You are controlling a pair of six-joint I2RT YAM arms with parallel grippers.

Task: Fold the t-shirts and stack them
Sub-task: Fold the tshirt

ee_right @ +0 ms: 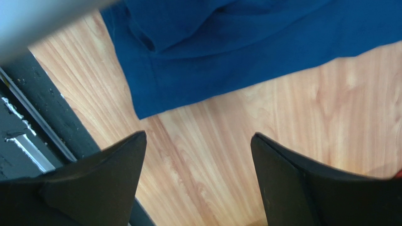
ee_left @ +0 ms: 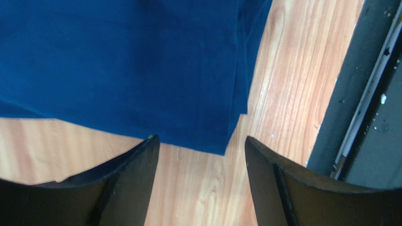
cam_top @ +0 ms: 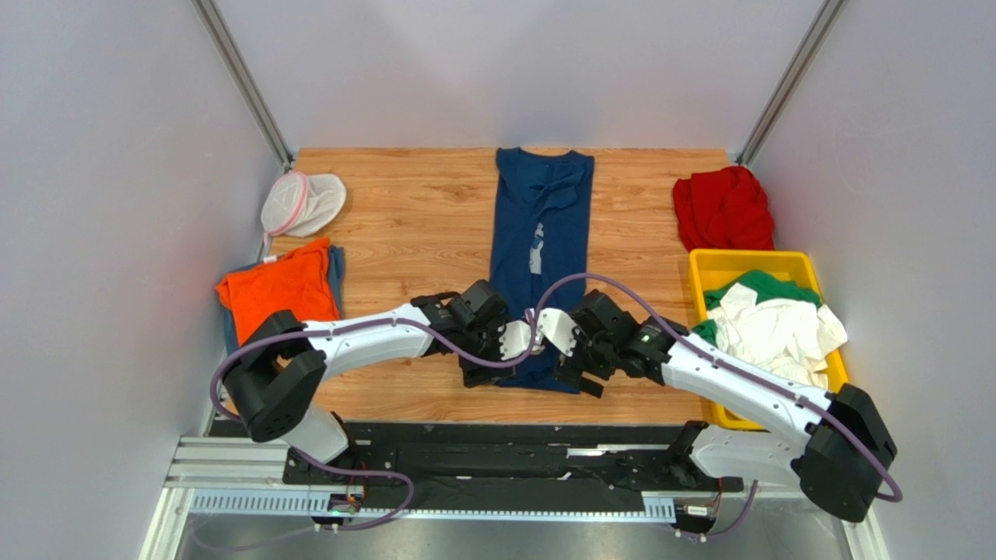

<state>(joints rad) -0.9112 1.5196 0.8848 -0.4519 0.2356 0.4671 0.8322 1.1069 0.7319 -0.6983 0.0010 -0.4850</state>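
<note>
We've got the navy t-shirt (cam_top: 540, 245) lying as a long strip down the table's (cam_top: 409, 222) middle, far edge to near edge. Left gripper (ee_left: 202, 146) and right gripper (ee_right: 198, 141) each hover at one near hem corner, jaws spread, nothing between them; prob. set to pinch both corners for the next fold. Orange t-shirt (cam_top: 278, 292) sits at the left edge; red t-shirt (cam_top: 723, 208) at the far right corner. From above, the wrists hide the hem; the print's mostly folded in.

Wooden table (cam_top: 398, 233), pale grey walls (cam_top: 117, 175)
</note>
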